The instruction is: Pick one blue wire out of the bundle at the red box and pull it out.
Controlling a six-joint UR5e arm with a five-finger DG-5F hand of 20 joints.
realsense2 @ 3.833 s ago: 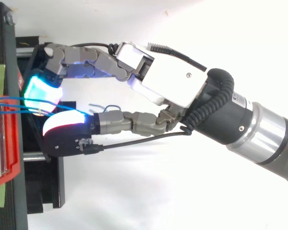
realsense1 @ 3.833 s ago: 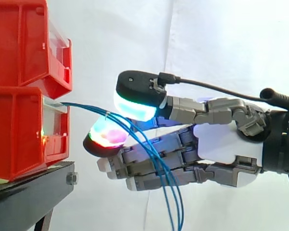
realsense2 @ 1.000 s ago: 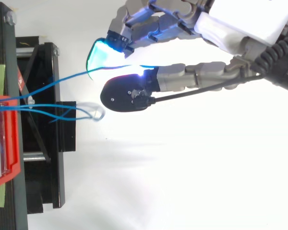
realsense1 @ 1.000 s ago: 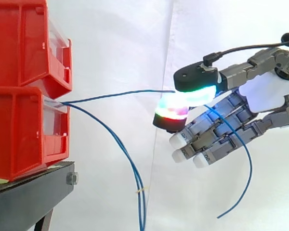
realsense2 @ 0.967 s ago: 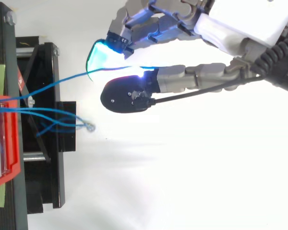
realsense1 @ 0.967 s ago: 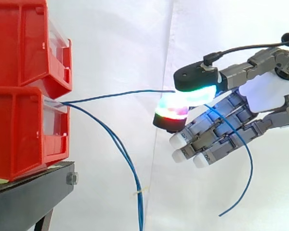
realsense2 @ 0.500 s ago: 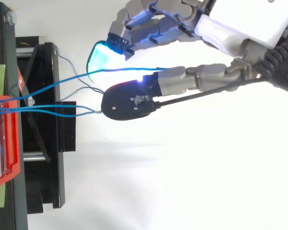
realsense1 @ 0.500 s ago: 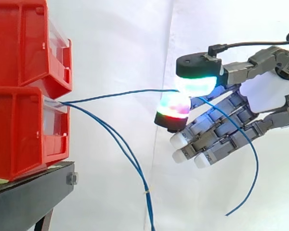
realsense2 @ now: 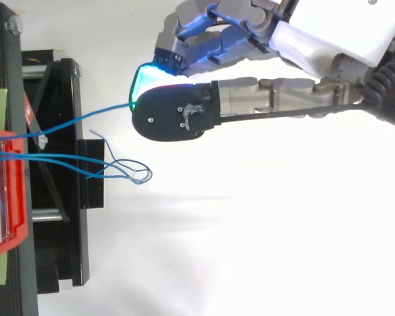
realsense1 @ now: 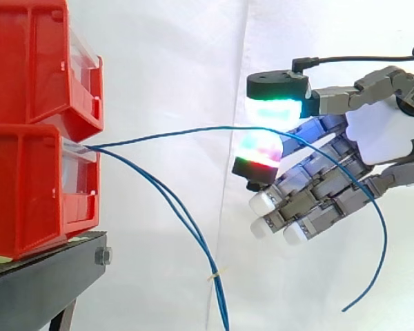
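Blue wire (realsense1: 172,134) is held pinched between the glowing thumb pad (realsense1: 276,107) and a finger pad (realsense1: 260,153) of the hand (realsense1: 379,134), while the other fingers are left loosely extended below. This one strand is stretched in a shallow arc from the front of the lower red box (realsense1: 27,193), which is set at the front edge of the black stand (realsense1: 41,283), across to the hand. The hand is held well apart from the box. Past the pinch, the free tail is draped over the fingers and left hanging. The rest of the bundle (realsense1: 212,276) droops from the same box mouth, down past the stand's edge, untouched.

The pulling-out step is judged to be in hand but unfinished, since the strand's far end is still lodged at the box. Further withdrawal away from the box is called for, with the pinch kept firm so that the wire is not let slip between the pads. A fresh grip nearer the box may be needed.

Compared with a few seconds ago, the hand has been carried from right at the bundle, close beside the box, to a place well clear of it. One strand has been separated from the others, which now hang free.
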